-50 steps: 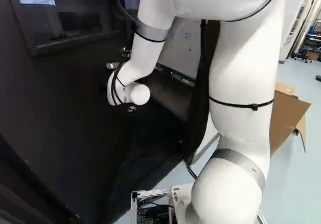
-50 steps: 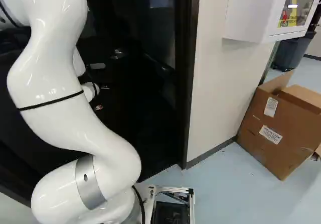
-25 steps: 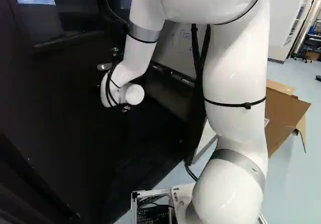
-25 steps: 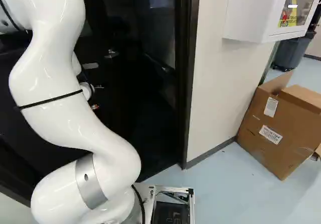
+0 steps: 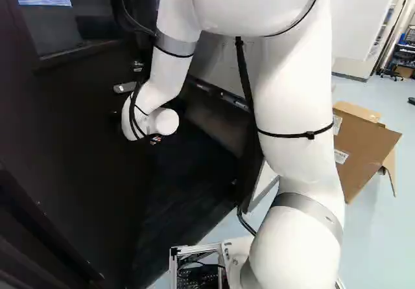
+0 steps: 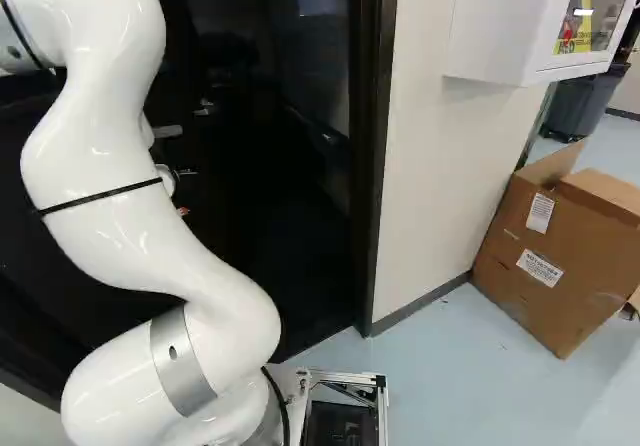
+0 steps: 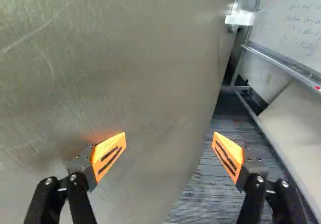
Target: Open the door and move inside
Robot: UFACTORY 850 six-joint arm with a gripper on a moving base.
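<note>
The dark door (image 5: pixel 71 133) stands partly open, with its lever handle (image 5: pixel 124 87) just above my wrist in the left base view. Low beside that handle, only a small part of my gripper (image 5: pixel 155 139) shows; the arm hides the rest. In the wrist view my gripper (image 7: pixel 168 156) is open with nothing held. One orange pad (image 7: pixel 109 156) is close over the door's face (image 7: pixel 125 73), where it casts an orange glow; contact cannot be told. The other stands past the door's edge, over the opening. Farther up that edge is the handle (image 7: pixel 239 17).
Through the opening are dark carpet (image 7: pixel 210 199) and a whiteboard (image 7: pixel 301 28). Right of the doorway in the right base view are the dark frame (image 6: pixel 378 156), a pale wall, a white wall cabinet (image 6: pixel 500 26) and an open cardboard box (image 6: pixel 565 256) on the floor.
The door has swung farther open; its handle has shifted left in both base views. My arm has moved left along with it. The base has stayed still.
</note>
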